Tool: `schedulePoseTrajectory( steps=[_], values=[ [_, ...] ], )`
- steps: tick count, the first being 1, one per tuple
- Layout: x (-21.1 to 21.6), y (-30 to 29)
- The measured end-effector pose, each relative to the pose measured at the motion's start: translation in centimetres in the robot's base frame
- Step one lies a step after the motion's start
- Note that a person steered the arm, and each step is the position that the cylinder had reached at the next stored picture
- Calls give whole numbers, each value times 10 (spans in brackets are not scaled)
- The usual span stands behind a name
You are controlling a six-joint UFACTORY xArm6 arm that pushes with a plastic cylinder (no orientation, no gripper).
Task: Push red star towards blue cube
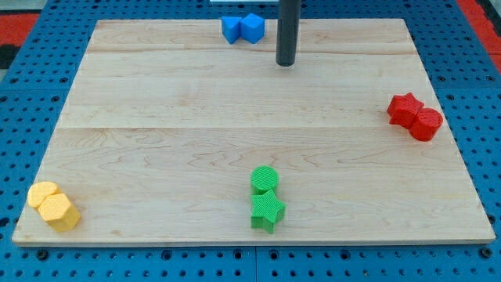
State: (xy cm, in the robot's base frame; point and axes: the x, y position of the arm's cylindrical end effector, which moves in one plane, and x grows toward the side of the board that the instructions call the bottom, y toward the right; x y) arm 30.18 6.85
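The dark rod comes straight down from the view's top edge, upright, and my tip point(286, 64) rests on the table point(235, 149) near its 12 o'clock edge, a little toward 1 o'clock from the centre. The arm carries no gripper, so there is nothing to spread or pinch; the rod ends bare and touches no block.

The blue cube point(252, 27) lies just beside my tip at its 10 o'clock, apart from it, and touches a second blue block point(231, 30) on its 9 o'clock side; that block's shape I cannot make out. Both sit at the table's 12 o'clock edge.

The red star point(405, 110) sits at the table's 3 o'clock side, well apart from my tip, at about 4 o'clock from it. A red cylinder point(427, 124) touches it at its 4 o'clock.

At the table's 6 o'clock, a green cylinder point(264, 180) touches a green star point(267, 210), the star nearer the bottom edge. At 8 o'clock, in the corner, two yellow blocks touch: a yellow heart point(42, 194) and a yellow hexagonal block point(59, 211).

No container stands on the table.
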Motion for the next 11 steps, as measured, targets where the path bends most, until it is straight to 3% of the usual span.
schedulePoseTrajectory(
  steps=[1, 3, 5, 7, 9, 11],
  values=[
    [7, 43],
    [7, 46],
    [24, 144],
    [76, 226],
    [105, 233],
    [111, 144]
  ],
)
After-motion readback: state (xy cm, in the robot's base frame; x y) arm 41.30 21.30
